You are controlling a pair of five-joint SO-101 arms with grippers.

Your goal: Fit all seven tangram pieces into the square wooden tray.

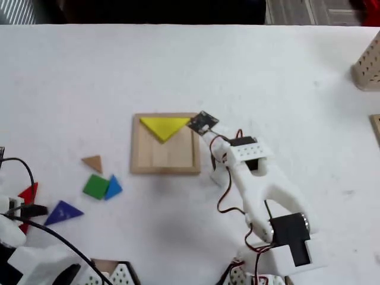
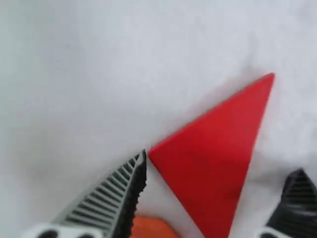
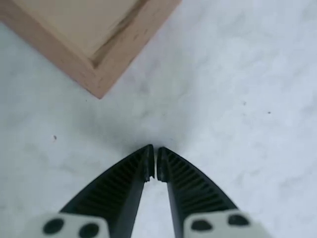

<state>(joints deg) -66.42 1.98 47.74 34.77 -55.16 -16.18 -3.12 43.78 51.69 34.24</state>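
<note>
My left gripper (image 2: 218, 171) is wide open astride the red triangle (image 2: 213, 134) at the tabletop's left edge — my right gripper (image 3: 154, 161), jaws closed empty, sits beside a corner of the tray (image 3: 52, 52); yellow triangle (image 1: 163, 126) inside, seemingly flat

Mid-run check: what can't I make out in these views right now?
Red triangle: high view, partly covered by the left arm's cables.
Orange thing: left wrist view, cut off by the frame edge; cannot tell whether it is a piece.
Tray: right wrist view, one corner in frame, the rest cut off by the edge.
</note>
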